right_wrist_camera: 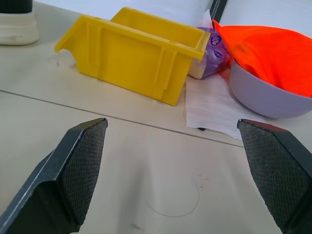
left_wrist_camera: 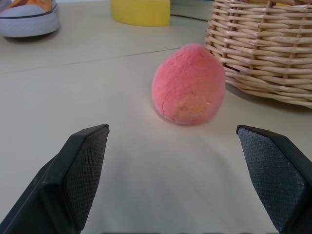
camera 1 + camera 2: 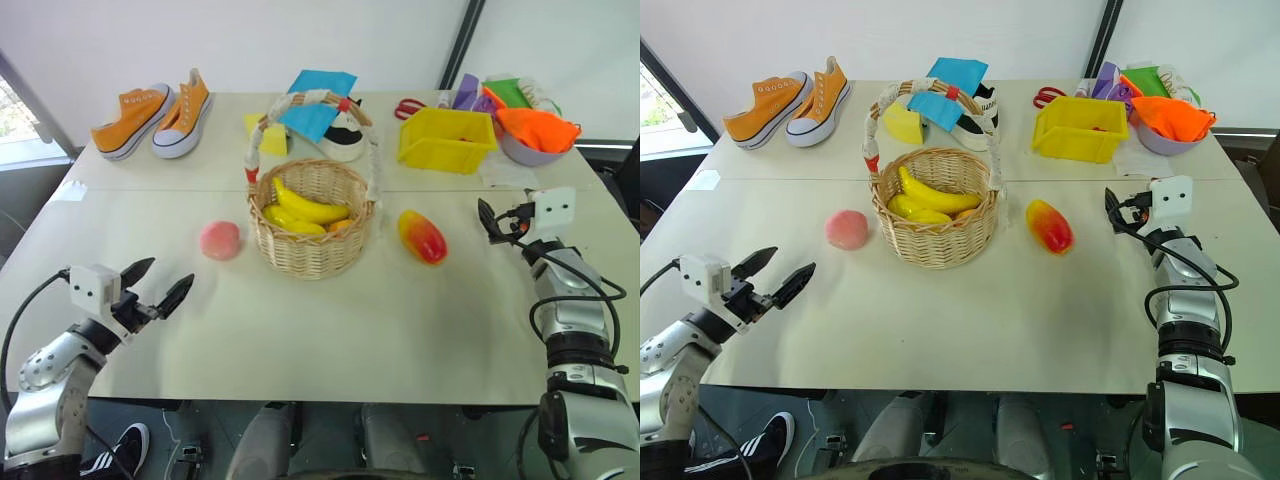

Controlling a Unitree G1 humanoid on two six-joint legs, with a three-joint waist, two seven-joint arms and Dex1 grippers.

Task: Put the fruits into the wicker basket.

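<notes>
left end effector [image 3: 158,283] is hovering low over the worktop [image 3: 330,330] with fingers wide apart, facing the peach [image 3: 220,240] lying just beside the wicker basket [image 3: 312,218]. right end effector [image 3: 487,222] is also open, empty; the mango [image 3: 422,237] is lying between it and the basket. peach is looking soft and fuzzy, so gripping gently across its middle seems best.

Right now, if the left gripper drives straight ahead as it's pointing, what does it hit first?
Most likely the peach: it lies on the table dead ahead of the open left gripper, between its finger lines. The wicker basket stands just behind and to one side.
</notes>
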